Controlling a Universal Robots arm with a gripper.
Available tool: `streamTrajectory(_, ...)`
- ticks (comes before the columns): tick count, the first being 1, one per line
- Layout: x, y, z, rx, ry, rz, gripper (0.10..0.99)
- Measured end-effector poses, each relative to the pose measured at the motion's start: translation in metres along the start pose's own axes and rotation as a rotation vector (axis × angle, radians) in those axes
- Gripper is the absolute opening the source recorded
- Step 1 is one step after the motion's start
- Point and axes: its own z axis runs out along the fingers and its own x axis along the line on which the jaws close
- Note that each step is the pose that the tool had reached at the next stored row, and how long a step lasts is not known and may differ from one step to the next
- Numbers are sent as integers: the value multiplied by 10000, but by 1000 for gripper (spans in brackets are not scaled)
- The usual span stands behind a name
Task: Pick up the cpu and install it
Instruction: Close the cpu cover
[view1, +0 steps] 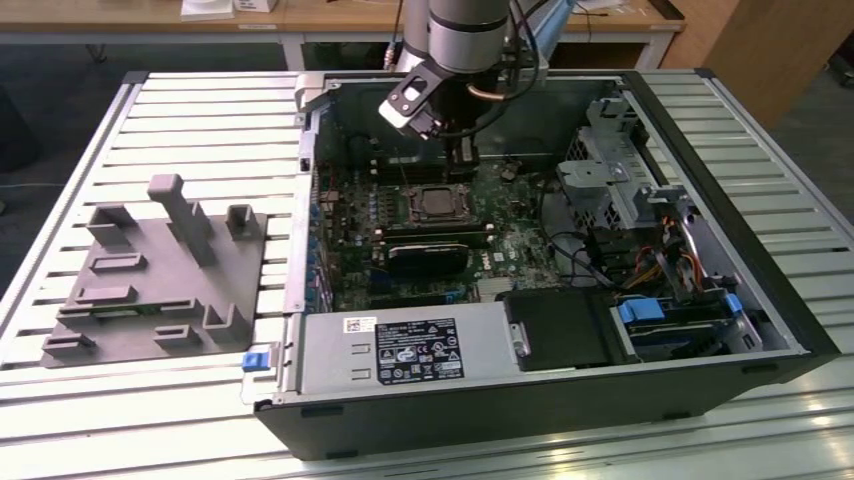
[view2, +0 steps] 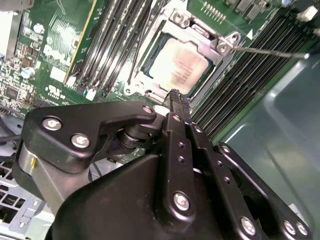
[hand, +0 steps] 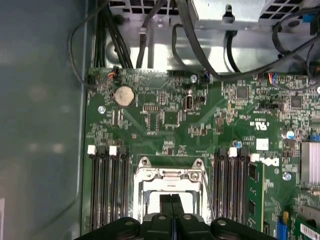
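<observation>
Slatted metal benching carries an opened computer case (view1: 787, 330) laid on its side, with a grey fixture block (view1: 147, 280) set apart from the case toward the exterior view's left. Inside the case the green motherboard (hand: 165, 120) is exposed, and the socket (view1: 438, 203) at its middle serves as the landmark.

The cpu (view2: 179, 66) is seen lying flat within the socket, its silver top facing upward out of the case and framed by the metal load frame (view2: 220, 47). Being square, it offers no long axis; its edges are set parallel to the socket walls and to the memory slots (view2: 112, 42) flanking the socket.

The gripper (view2: 179, 102) is held just above the socket's near edge, in the exterior view just behind the socket. Its fingers are pressed together, with nothing held between them and no gap to be made out in both wrist views. A thin retention lever (view2: 267, 51) is seen standing out from the socket corner.

The placing step is judged to be essentially finished, since the chip is already seated and released. What remains is judged to be securing: the lever would need to be pressed home, without the chip being nudged out of its seat.
</observation>
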Motion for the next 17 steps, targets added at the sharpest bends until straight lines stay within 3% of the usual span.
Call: streamTrajectory(17,2,-189,-3,0,0,0,106)
